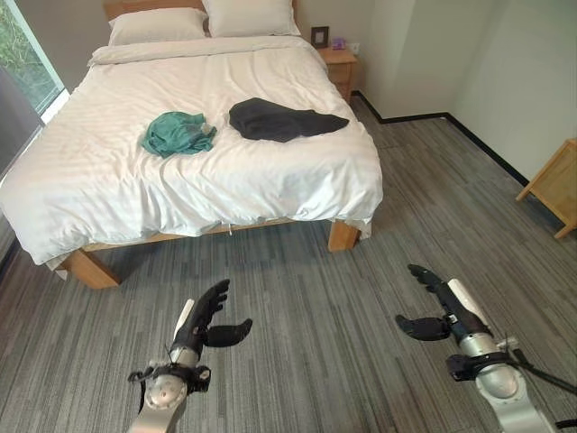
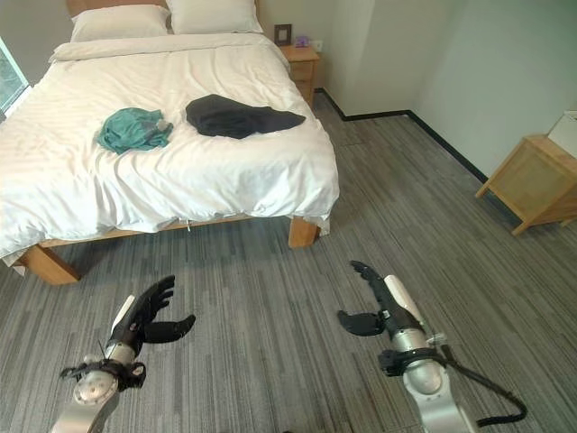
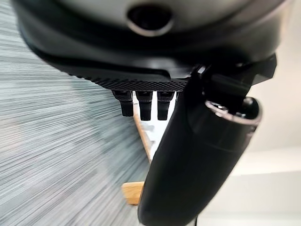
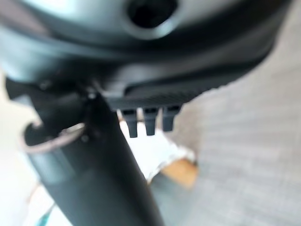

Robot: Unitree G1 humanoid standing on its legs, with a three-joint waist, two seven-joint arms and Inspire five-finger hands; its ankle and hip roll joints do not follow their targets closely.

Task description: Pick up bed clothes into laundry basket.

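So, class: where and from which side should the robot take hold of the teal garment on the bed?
Probably the bunched middle of the teal garment, pinched from above. It lies crumpled in raised folds on the white bed, nearer the robot's left side, so the open left hand suits best.

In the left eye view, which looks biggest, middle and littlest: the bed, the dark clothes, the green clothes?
1. Bed, by far the largest.
2. Dark clothes.
3. Green clothes, bunched up, so they look smallest.

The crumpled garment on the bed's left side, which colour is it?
Teal green garment, shown best in the left eye view.
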